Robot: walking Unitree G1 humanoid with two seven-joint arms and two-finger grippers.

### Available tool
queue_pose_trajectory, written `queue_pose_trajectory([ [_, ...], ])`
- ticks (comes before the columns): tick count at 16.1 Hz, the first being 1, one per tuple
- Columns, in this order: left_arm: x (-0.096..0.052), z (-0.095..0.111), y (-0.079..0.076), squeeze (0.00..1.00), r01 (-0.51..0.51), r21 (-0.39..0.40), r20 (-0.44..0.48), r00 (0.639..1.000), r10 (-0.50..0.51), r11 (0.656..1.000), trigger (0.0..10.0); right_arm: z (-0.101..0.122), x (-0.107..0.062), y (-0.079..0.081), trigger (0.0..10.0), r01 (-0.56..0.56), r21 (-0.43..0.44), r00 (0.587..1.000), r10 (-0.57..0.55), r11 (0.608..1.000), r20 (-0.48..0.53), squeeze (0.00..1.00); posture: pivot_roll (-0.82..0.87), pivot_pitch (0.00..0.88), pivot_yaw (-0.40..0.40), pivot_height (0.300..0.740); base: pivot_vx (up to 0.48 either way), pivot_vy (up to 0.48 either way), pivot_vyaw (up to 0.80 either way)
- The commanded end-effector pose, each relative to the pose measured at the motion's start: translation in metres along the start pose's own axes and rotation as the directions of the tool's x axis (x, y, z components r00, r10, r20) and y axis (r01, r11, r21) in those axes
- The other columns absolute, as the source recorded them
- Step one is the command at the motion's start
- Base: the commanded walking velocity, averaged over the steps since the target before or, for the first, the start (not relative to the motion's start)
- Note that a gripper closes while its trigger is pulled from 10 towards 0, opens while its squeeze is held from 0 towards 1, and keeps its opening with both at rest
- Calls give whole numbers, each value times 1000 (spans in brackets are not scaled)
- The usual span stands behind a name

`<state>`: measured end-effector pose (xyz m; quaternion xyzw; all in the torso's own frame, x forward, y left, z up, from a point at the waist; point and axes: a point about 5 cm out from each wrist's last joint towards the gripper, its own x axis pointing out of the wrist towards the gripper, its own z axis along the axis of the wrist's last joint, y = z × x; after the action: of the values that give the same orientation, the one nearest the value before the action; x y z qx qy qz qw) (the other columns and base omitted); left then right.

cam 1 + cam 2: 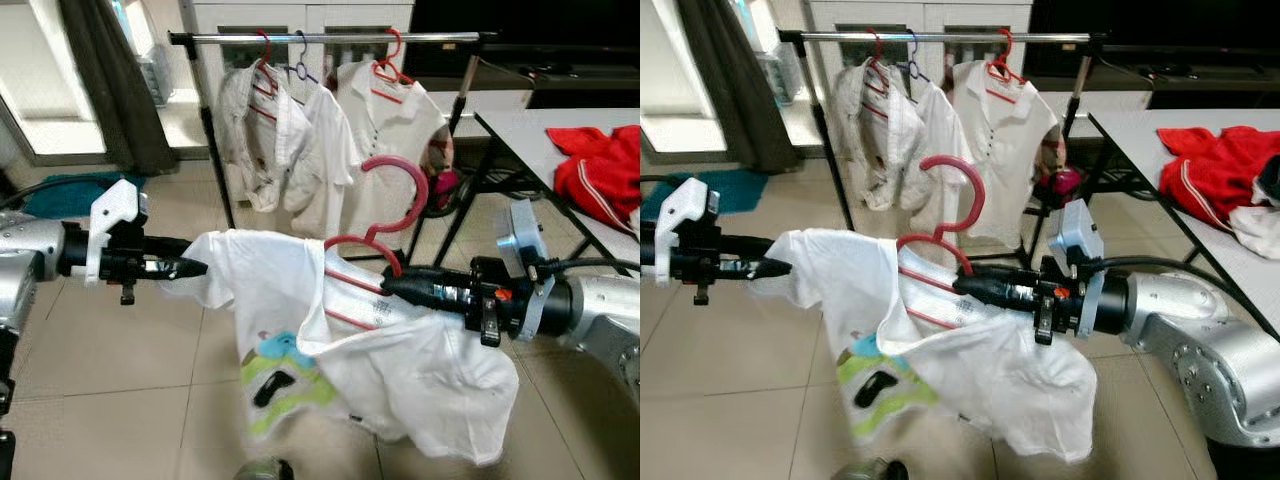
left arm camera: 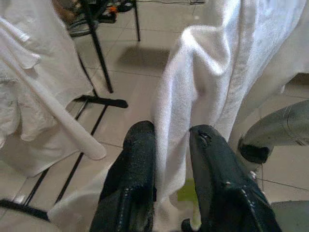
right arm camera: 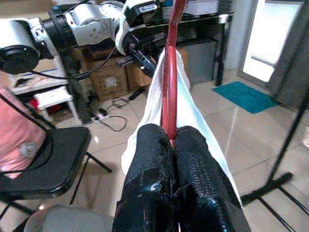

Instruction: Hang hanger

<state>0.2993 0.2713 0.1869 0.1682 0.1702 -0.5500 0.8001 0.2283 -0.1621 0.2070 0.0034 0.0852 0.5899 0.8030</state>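
A red plastic hanger point(image 1: 385, 215) carries a white T-shirt point(image 1: 420, 370) with a green and blue print, held up in front of a clothes rack. My right gripper point(image 1: 395, 285) is shut on the hanger's shoulder; its fingers point(image 3: 164, 159) pinch the red bar point(image 3: 170, 72). My left gripper point(image 1: 195, 267) is open around the shirt's sleeve; white cloth point(image 2: 193, 96) runs between its fingers point(image 2: 140, 159). The hook points up, below and in front of the metal rail point(image 1: 330, 38).
The rail holds three white shirts point(image 1: 385, 130) on red and blue hangers. A black rack leg point(image 1: 215, 170) stands at the left, a dark curtain point(image 1: 110, 80) beyond it. A grey table point(image 1: 545, 140) at the right bears red clothing point(image 1: 600, 170). Tiled floor lies below.
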Motion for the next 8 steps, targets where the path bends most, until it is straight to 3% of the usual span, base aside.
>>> queue_pose_trajectory([
  [1,-2,0,1,0,-9,5,-11,1000,9,1000,0,6,1,4,10000,-29,-38,999,30,999,24,0,47,0,45,740,0,0,0],
  [6,-4,-3,2,0,-13,-13,-1,1000,13,1000,0,6,2,5,10000,-33,-39,999,34,999,22,0,47,0,43,740,0,0,0],
  [8,-8,-4,5,0,-62,-10,13,998,62,998,0,6,2,4,10000,-31,-39,999,32,999,24,0,48,0,43,740,0,0,0],
])
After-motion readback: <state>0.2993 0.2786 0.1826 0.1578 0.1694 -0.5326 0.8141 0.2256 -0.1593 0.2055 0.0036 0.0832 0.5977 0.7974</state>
